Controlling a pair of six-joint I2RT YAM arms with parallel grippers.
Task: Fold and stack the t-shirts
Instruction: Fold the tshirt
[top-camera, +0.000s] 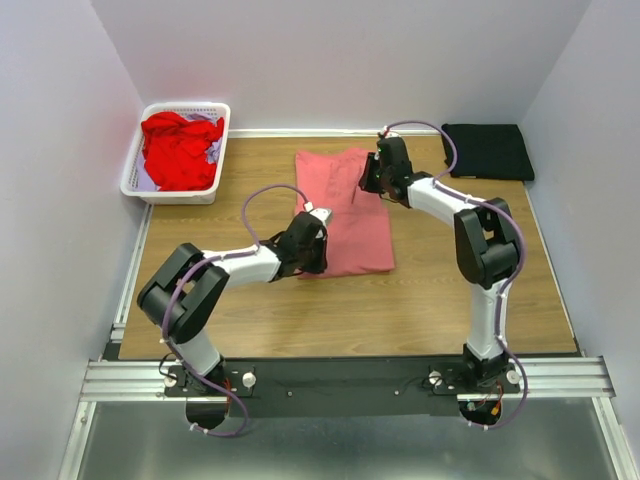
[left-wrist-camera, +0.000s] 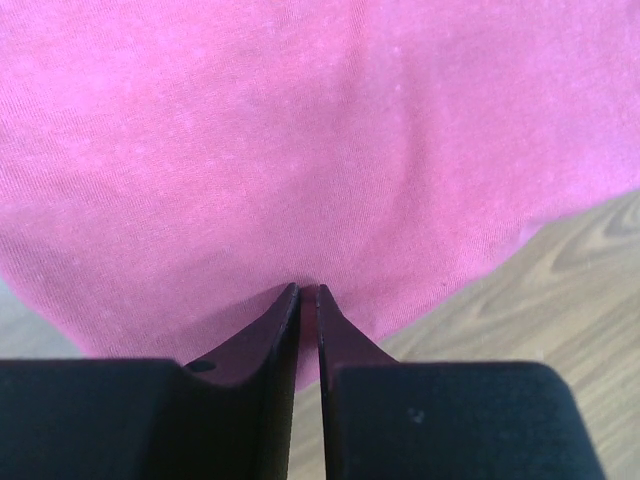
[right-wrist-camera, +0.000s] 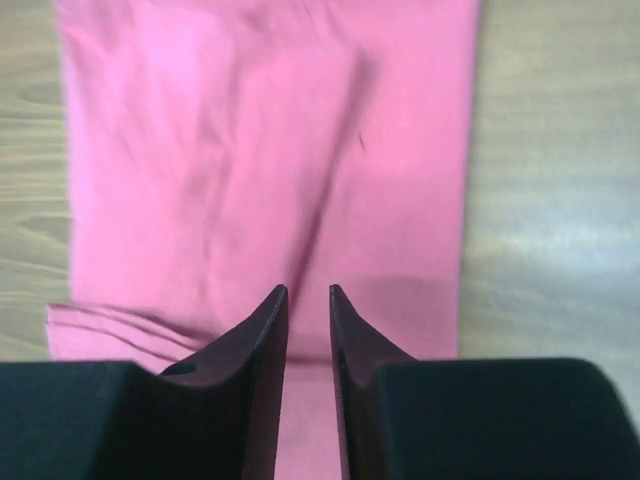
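Observation:
A pink t-shirt (top-camera: 345, 215) lies partly folded in the middle of the wooden table. My left gripper (top-camera: 312, 240) is at the shirt's near left edge. In the left wrist view its jaws (left-wrist-camera: 308, 290) are pinched shut on the pink fabric (left-wrist-camera: 300, 130). My right gripper (top-camera: 372, 175) is over the shirt's far right part. In the right wrist view it (right-wrist-camera: 308, 290) stands a narrow gap apart above the pink shirt (right-wrist-camera: 260, 150), with nothing between the fingers. A folded black t-shirt (top-camera: 487, 150) lies at the far right.
A white basket (top-camera: 133, 170) at the far left holds crumpled red clothes (top-camera: 180, 148). Grey walls close in the table on three sides. Bare wood (top-camera: 350, 310) lies between the shirt and the arm bases.

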